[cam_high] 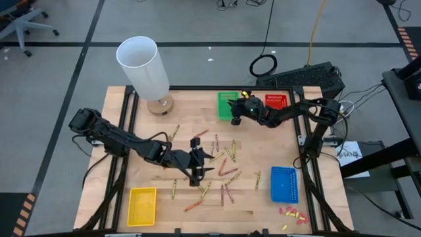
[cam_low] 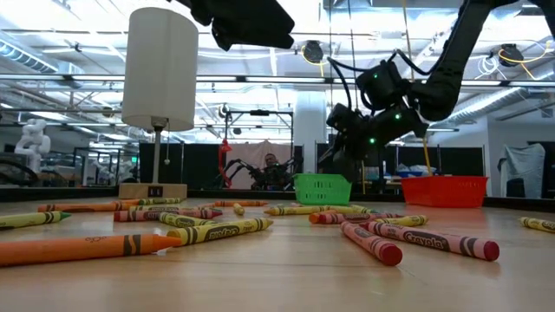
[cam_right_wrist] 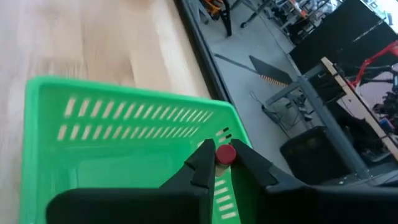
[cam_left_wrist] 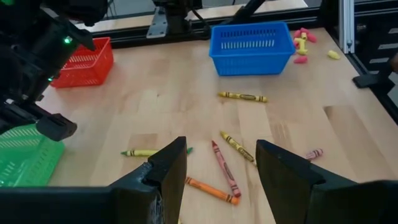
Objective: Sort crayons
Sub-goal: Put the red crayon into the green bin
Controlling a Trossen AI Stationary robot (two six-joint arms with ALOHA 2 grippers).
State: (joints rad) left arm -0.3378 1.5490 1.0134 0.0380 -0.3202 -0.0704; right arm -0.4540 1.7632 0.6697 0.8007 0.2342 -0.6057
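Observation:
Many crayons in red, orange, olive-yellow and brown lie scattered flat on the middle of the wooden table. My left gripper hovers open above them near the table's middle, with nothing between its fingers. My right gripper is at the far edge, over the green basket, and is shut on a red crayon. In the high view it sits at the basket's right side. My right gripper pinches a red crayon between its two fingertips. Only the crayon's round end shows, seen end-on, so the crayon lies along the fingers. The fingers reach in from the table's right, slanting slightly down. The crayon is lifted clear above the green basket.
A red basket stands right of the green one, a blue basket at the near right and a yellow basket at the near left. A white lamp stands at the far left. Small red and yellow bits cluster near the blue basket.

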